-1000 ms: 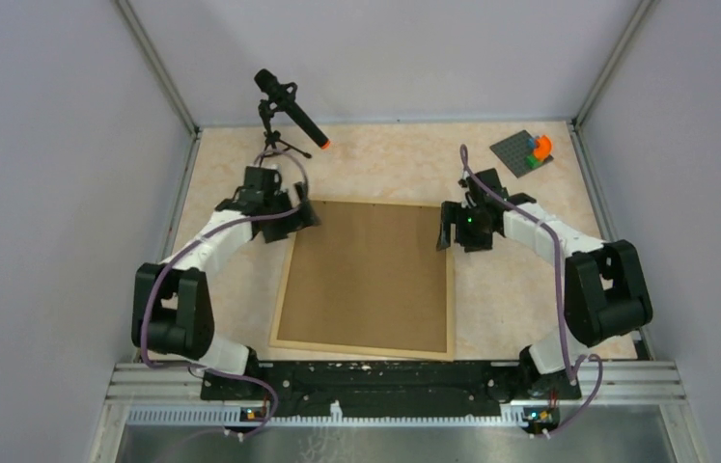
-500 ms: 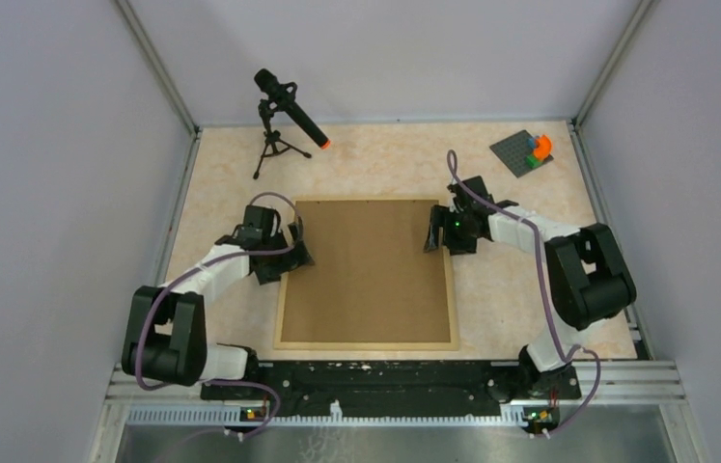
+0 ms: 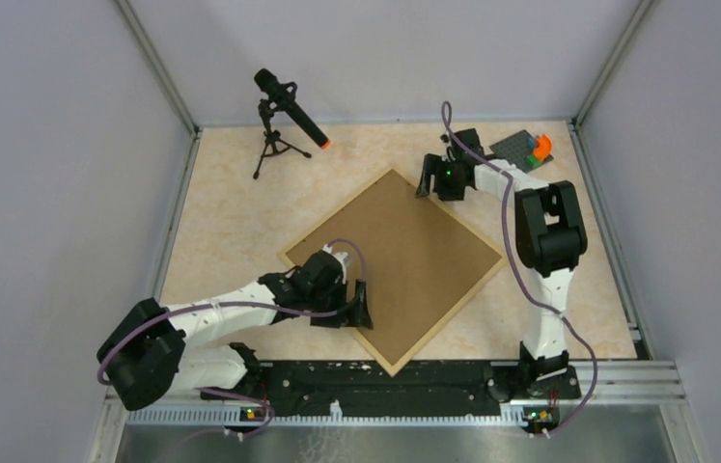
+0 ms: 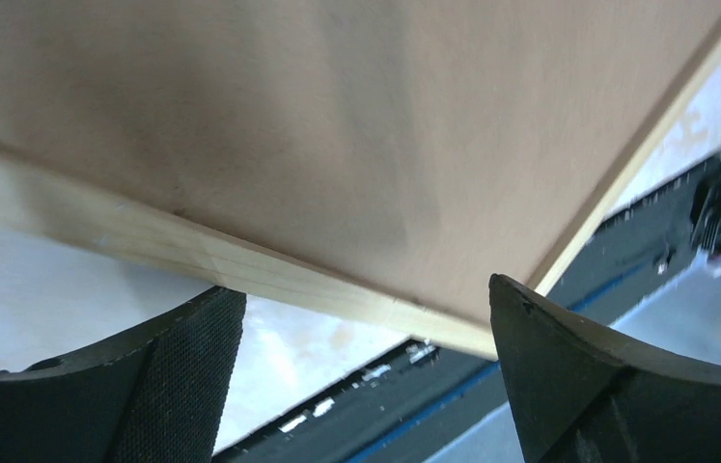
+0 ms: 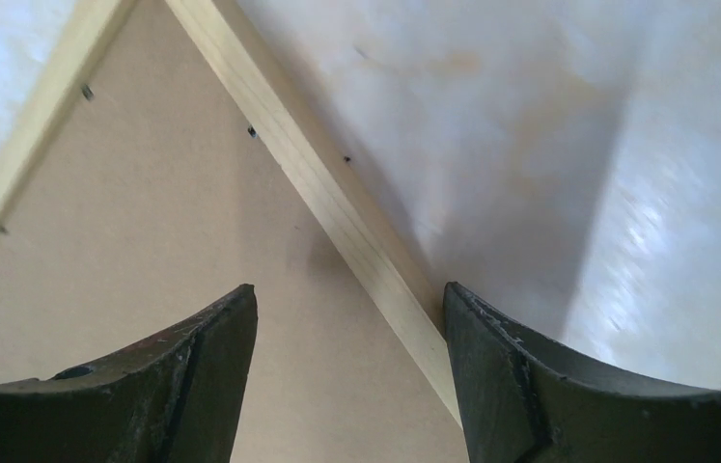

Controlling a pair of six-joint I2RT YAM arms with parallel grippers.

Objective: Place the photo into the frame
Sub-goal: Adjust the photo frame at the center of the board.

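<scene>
Two claws gaped empty: the left claw (image 3: 361,307) at the near edge of the frame (image 5: 332,212), the right claw (image 3: 426,178) at its far corner. It lay back-up on the tabletop (image 3: 231,212); we saw no photo. We advised square, simultaneous grips.

The frame (image 3: 335,213) is pale yellowish wood around a plain matte brown backing board (image 3: 404,260), the bench (image 3: 231,203) is cream with faint peach marbling, the microphone (image 3: 291,108) is black with an orange tip, and the grey plate (image 3: 515,149) carries orange, blue and green bricks (image 3: 540,147), between lilac-grey walls (image 3: 47,145).
</scene>
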